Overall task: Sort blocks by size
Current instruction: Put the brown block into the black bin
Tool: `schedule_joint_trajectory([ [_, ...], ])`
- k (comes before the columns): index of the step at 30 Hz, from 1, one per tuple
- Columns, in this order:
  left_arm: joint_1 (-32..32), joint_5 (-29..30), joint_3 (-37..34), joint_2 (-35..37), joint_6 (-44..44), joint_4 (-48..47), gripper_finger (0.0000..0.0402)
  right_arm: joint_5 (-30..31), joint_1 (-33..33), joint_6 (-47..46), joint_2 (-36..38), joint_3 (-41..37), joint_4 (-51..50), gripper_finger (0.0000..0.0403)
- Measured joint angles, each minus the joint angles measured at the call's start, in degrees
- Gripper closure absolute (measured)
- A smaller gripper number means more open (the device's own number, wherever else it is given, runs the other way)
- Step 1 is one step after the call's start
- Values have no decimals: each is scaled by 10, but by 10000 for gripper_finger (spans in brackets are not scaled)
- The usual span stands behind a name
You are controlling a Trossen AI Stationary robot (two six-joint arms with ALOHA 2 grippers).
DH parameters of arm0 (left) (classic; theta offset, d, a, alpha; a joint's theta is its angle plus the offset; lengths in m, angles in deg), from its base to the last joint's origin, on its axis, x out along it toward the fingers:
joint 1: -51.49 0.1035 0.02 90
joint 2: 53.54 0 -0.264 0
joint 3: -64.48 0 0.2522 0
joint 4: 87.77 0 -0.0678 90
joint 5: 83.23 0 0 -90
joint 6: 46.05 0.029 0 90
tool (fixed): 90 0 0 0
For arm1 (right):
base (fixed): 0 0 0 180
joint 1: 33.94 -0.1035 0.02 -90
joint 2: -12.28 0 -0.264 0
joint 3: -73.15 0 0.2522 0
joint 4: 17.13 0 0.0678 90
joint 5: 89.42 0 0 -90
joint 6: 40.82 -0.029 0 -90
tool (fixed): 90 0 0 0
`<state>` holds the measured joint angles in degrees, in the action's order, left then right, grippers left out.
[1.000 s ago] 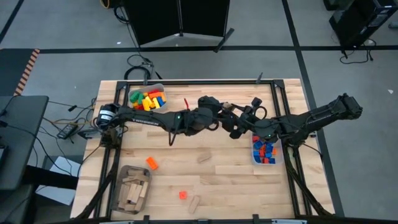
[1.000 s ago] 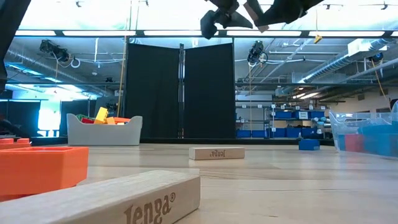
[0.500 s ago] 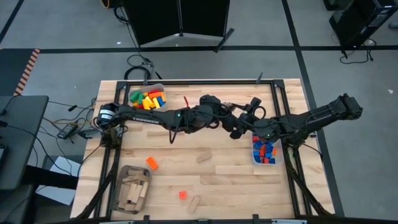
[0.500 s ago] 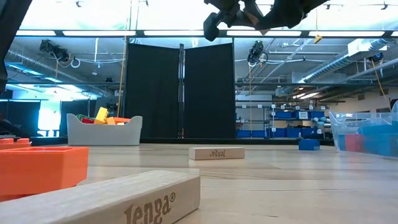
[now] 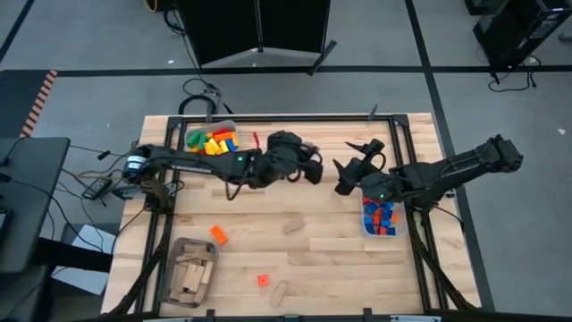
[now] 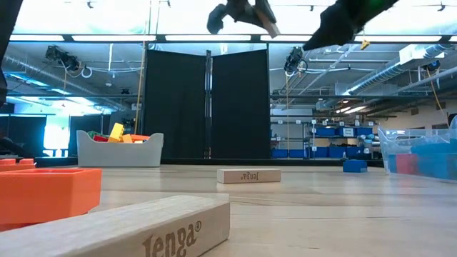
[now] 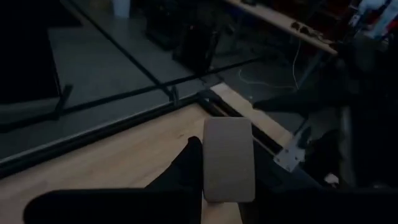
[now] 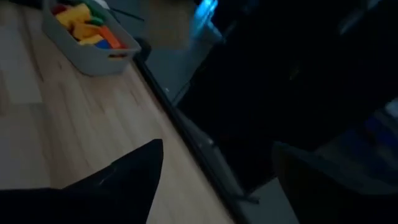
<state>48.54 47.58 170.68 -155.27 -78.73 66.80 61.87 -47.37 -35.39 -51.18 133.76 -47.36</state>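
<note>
- Left gripper (image 5: 311,169): clamped on a tan wooden block (image 7: 228,158), held up off the table (image 5: 340,259). In the left wrist view the block's long axis runs crosswise to the fingers, with only a little of it sticking out past the tips.
- Right gripper (image 5: 350,167): jaws wide apart and empty. It sits just beside the left gripper, on the side away from the left arm's base, and does not touch the block.
- The left arm has the block, so my read is the next move is the left's.
- Likely target is the bin of wooden pieces (image 5: 189,269). From the left gripper it lies well back toward the left arm's base side and down toward the table's near edge, well apart from the gripper.
- That makes it a long diagonal carry. The block's long axis probably needs turning to match the pieces already in the bin, though I can't tell their lie exactly.
- The grey bin of coloured bricks (image 5: 213,143) is nearer, behind the left gripper along its own arm, but it's the wrong kind for this block.
- The clear bin of blue and red bricks (image 5: 382,217) sits under the right arm, on the near-edge side of the right gripper.
- A loose wooden piece (image 5: 293,227) lies below the left gripper toward the near edge, close to the carry path. I'd keep the height up when passing it.
</note>
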Motion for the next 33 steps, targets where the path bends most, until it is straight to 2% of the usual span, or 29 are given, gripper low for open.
schedule_joint_trajectory([
  [4, -14, -19, 0, 34, -32, -130, 339, -14, 0, -123, 17, 0, -91, 93],
  [8, -26, -79, 0, 50, -87, -297, 339, -78, 0, -242, 32, 0, -158, 105],
  [11, -46, -129, 0, 57, -127, -400, 339, -129, 0, -296, 35, 0, -179, 113],
  [14, -91, -152, 0, 57, -191, -501, 339, -173, 0, -340, 36, 0, -178, 119],
  [18, -176, -151, 0, 58, -286, -613, 339, -228, 0, -414, 36, 0, -175, 124],
  [22, -272, -160, 0, 58, -391, -693, 339, -288, 0, -470, 36, 0, -163, 123],
  [27, -385, -189, 0, 58, -545, -746, 339, -353, -1, -537, 36, 0, -150, 124],
  [33, -476, -260, 0, 58, -695, -757, 339, -370, -22, -570, 36, 0, -135, 131],
])
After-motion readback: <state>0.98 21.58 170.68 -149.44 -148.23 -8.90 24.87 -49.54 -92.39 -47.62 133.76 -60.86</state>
